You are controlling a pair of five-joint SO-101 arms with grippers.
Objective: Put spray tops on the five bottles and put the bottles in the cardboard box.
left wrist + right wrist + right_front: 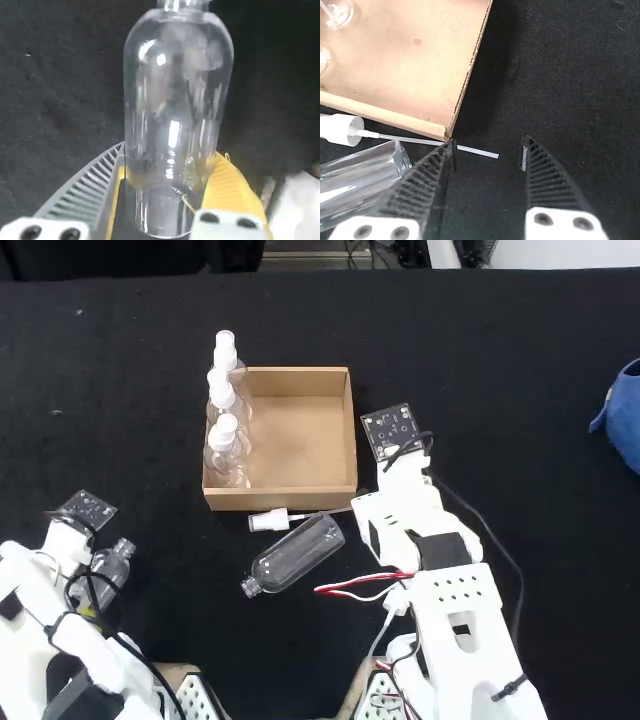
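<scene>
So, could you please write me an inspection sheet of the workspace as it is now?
Surface: black table, no spill seen.
Job's things: cardboard box holds three capped bottles along one wall; an uncapped bottle and a loose spray top lie in front of the box.
Clutter: blue object at the table's edge.
Grippers: left tool shut on a fifth bottle, uncapped; right tool open above the spray top's tube end.
Cables: red and white wires beside the right arm; black cable along it.
Surroundings: some equipment, cables and a white surface beyond the table.
</scene>
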